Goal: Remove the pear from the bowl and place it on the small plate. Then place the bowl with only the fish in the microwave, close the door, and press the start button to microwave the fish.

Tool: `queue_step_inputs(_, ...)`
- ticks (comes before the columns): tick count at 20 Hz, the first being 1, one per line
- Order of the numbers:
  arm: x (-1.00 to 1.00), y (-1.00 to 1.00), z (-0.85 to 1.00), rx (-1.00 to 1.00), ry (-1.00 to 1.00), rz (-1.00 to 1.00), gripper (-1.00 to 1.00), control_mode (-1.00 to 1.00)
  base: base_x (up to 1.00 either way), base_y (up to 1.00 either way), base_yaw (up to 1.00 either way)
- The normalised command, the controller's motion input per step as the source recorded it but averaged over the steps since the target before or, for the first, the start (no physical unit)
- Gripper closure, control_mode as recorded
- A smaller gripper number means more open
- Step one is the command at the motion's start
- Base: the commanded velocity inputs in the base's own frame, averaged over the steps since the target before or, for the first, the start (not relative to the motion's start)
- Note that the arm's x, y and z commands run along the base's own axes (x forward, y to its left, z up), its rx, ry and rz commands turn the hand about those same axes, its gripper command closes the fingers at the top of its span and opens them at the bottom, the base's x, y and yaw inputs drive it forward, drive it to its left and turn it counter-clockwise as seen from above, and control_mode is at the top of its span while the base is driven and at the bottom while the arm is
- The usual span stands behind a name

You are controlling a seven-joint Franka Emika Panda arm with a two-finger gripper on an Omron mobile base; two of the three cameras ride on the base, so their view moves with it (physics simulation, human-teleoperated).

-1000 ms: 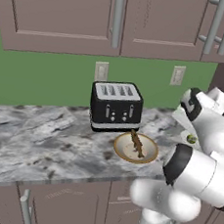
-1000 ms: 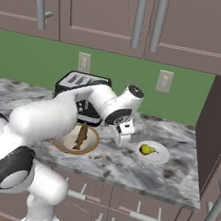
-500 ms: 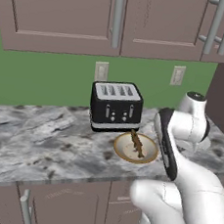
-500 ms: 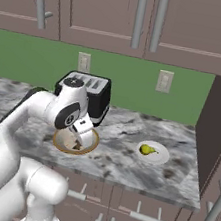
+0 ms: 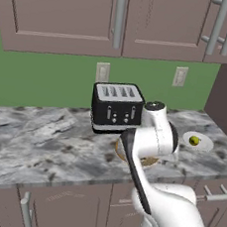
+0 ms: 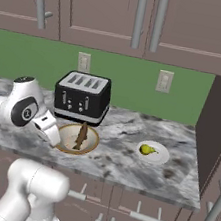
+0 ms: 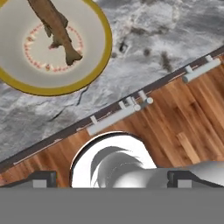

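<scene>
Now swung further left off the bowl, end effector at worktop edge, grip open, fish inside, pear on small plate.

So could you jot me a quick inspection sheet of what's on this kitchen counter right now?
Surface: grey marbled counter.
Job's things: pear lies on the small plate; bowl holds just the fish.
Clutter: black toaster behind the bowl.
Jaws: gripper at the bowl's near-left rim; open and empty.
Cables: nothing seen.
Surroundings: green wall, two outlets, mauve cabinets above and below, wooden floor.
</scene>
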Motion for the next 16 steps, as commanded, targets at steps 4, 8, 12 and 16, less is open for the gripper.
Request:
queue_step_inputs(4,0.14,0.55,-0.2,-0.15,0.08,0.0,-1.0,-1.0,0.0,0.0,0.0)
queue_step_inputs(8,0.67,0.62,-0.12,-0.18,0.27,0.08,-1.0,-1.0,0.0,0.0,0.0)
queue_step_inputs(12,0.46,0.09,-0.32,-0.06,0.05,0.15,-1.0,-1.0,0.0,0.0,0.0)
queue_step_inputs(16,0.34,-0.05,-0.06,0.0,-0.08,0.15,-1.0,-1.0,0.0,0.0,0.0)
